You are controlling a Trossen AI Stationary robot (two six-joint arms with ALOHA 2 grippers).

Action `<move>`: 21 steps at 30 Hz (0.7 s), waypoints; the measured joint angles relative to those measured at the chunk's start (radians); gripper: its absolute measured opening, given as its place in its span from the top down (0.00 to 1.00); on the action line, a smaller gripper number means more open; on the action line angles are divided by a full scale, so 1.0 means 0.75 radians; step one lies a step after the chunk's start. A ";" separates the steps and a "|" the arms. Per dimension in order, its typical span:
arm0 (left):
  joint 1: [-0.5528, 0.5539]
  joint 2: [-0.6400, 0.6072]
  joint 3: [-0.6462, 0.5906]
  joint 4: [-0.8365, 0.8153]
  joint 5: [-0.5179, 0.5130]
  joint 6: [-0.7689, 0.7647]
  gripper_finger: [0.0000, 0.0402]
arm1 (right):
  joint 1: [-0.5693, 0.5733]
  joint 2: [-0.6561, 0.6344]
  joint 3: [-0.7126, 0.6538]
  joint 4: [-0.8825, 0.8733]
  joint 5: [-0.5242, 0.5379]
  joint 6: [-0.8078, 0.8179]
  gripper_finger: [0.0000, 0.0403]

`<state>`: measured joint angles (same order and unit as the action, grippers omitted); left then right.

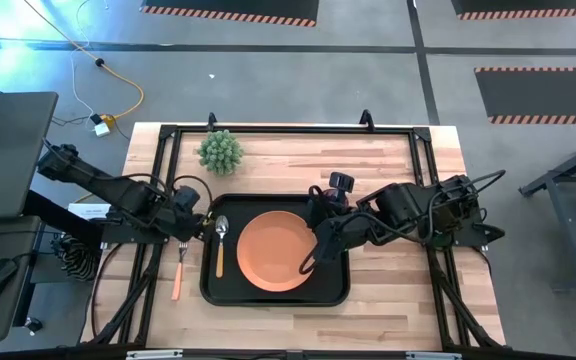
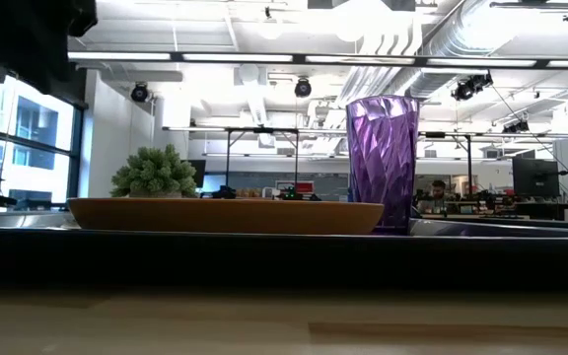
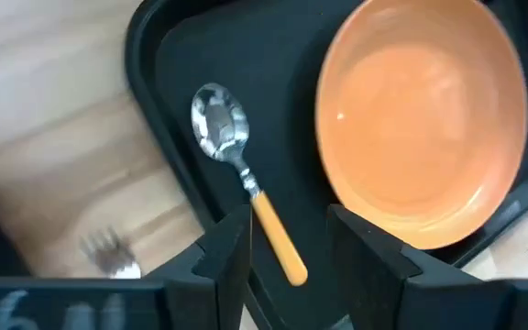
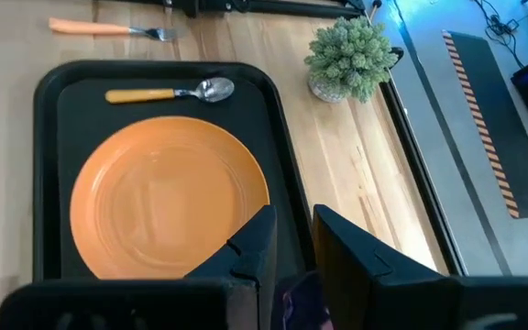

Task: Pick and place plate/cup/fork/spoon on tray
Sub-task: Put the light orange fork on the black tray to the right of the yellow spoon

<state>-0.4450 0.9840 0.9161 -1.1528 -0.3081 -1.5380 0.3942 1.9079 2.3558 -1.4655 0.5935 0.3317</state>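
Note:
The black tray (image 1: 208, 290) lies at the table's middle. The orange plate (image 1: 276, 252) rests flat in it, and the spoon (image 1: 220, 243) lies along the tray's left side. The fork (image 1: 179, 272) lies on the wood left of the tray. The purple cup (image 2: 383, 163) stands upright on the tray, right of the plate; in the high view my right arm hides it. My left gripper (image 3: 289, 225) is open above the spoon's handle (image 3: 278, 243). My right gripper (image 4: 293, 225) is open by a narrow gap over the tray's right side, with the cup (image 4: 299, 302) showing below it.
A spiky green potted plant (image 1: 220, 150) stands on the table at the far left, beyond the tray. Bare wood lies right of the tray (image 1: 398, 290). A black metal frame (image 1: 288, 128) runs along the table's far and side edges.

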 joint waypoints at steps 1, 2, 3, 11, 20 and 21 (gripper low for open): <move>-0.003 0.000 0.000 -0.013 0.018 -0.044 0.66 | -0.002 0.000 0.000 -0.010 0.000 0.001 0.83; -0.007 0.001 0.000 -0.024 0.035 -0.090 0.65 | -0.003 0.000 0.000 -0.023 0.000 0.004 0.83; -0.013 0.005 0.000 -0.037 0.047 -0.136 0.65 | -0.004 0.000 0.000 -0.034 0.000 0.005 0.83; -0.149 0.008 0.000 -0.141 0.058 -0.455 0.68 | -0.020 0.000 0.000 -0.092 0.000 0.000 0.83; -0.326 0.066 -0.001 -0.238 0.132 -0.631 0.71 | -0.058 0.000 0.000 -0.096 -0.005 -0.011 0.83; -0.342 0.070 -0.001 -0.263 0.158 -0.662 0.71 | -0.063 0.000 0.000 -0.096 -0.005 -0.009 0.83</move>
<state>-0.7018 1.0366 0.9154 -1.3497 -0.1900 -2.0346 0.3470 1.9079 2.3558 -1.5372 0.5894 0.3247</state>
